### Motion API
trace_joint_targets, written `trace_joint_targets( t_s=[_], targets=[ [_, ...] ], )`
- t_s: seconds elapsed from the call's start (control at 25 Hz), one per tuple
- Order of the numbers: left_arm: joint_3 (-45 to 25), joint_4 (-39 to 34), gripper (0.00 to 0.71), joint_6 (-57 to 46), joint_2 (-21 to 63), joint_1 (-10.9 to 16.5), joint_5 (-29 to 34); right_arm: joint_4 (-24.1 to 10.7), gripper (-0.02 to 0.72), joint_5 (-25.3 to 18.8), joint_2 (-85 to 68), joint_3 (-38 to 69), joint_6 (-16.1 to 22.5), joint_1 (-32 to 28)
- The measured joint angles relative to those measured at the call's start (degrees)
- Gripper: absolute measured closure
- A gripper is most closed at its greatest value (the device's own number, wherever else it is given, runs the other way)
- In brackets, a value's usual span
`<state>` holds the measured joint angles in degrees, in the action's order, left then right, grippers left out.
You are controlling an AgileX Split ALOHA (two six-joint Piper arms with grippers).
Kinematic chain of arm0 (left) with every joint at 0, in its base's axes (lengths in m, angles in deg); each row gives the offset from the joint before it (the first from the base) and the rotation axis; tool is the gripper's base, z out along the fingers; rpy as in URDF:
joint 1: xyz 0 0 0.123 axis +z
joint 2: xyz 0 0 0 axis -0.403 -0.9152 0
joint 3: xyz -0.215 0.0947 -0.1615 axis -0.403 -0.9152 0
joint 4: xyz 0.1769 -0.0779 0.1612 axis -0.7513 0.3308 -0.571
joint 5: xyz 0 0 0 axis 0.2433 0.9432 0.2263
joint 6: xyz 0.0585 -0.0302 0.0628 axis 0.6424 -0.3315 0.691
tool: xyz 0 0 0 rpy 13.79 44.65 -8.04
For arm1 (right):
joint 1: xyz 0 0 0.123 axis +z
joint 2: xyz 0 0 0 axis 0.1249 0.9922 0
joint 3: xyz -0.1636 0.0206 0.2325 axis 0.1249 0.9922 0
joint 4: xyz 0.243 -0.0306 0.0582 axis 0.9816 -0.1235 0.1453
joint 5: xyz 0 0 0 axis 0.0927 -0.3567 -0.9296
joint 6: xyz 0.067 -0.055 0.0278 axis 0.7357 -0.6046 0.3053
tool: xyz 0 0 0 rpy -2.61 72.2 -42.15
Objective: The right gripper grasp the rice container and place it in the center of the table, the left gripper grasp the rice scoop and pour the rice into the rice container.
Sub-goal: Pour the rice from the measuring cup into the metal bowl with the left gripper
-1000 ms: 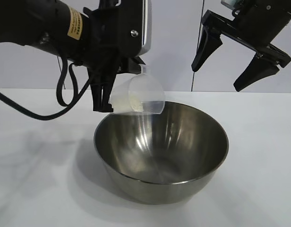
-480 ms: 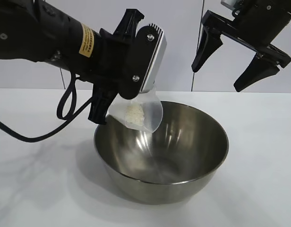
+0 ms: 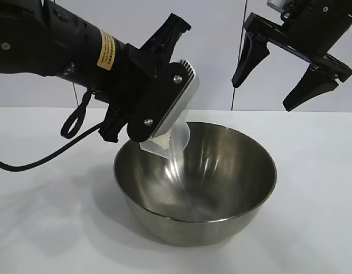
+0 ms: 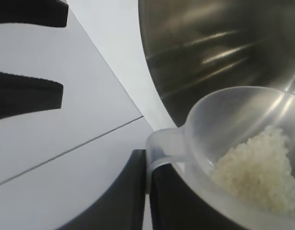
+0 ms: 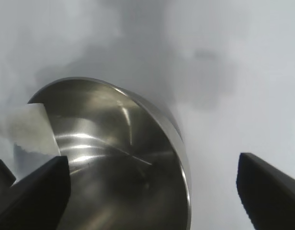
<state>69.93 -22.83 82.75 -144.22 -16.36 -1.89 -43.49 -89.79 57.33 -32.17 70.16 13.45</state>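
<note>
In the exterior view, the rice container (image 3: 194, 182) stood on the table (image 3: 44, 228), well in from its edges and near the middle, presumably so both arms could reach it. The left gripper (image 3: 120, 128) pinched the handle of the rice scoop (image 3: 171, 142) and held it tipped over the container's near-left rim, mouth angled down into the bowl so the grains would fall inside. The right gripper (image 3: 293, 74) hung above the far right side with its jaws spread wide and holding nothing. Compared with a second earlier, the scoop had rolled from nearly level to steeply tilted, while the right arm had not moved. In the left wrist view, the rice (image 4: 257, 170) was heaped against the scoop's lower wall, not yet spilled. In the right wrist view, the container's floor looked bare.
</note>
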Motion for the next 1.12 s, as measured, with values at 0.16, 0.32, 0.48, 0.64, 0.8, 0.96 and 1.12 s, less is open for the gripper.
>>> trace_joint_targets(
  t_s=[0.16, 0.32, 0.48, 0.64, 0.8, 0.96, 1.12],
  targets=[
    [0.0, 0.0, 0.701, 3.8, 0.0, 0.0, -2.3, 0.0, 0.063, 0.0, 0.0, 0.0, 0.0, 0.0],
    [0.0, 0.0, 0.701, 4.7, 0.0, -0.3, -2.5, 0.0, 0.063, -0.1, 0.0, 0.0, -0.2, 0.0],
    [0.0, -0.1, 0.701, 6.9, 0.0, -1.7, -2.6, 0.0, 0.063, -0.2, 0.0, 0.0, -0.5, 0.0],
    [0.0, -0.2, 0.701, 12.4, -0.2, -2.5, -3.1, 0.0, 0.063, -0.4, 0.0, 0.0, -0.7, 0.0],
    [0.0, -0.2, 0.701, 15.5, -0.8, -2.7, -4.2, 0.0, 0.063, -1.0, 0.0, 0.0, -0.9, 0.0],
    [0.0, -0.2, 0.701, 16.9, -0.8, -2.7, -4.3, 0.0, 0.063, -1.5, 0.0, 0.0, -0.9, 0.0],
    [0.0, -0.3, 0.701, 18.3, -0.8, -2.7, -4.3, 0.0, 0.063, -1.5, 0.0, 0.0, -0.9, 0.0]
  ],
)
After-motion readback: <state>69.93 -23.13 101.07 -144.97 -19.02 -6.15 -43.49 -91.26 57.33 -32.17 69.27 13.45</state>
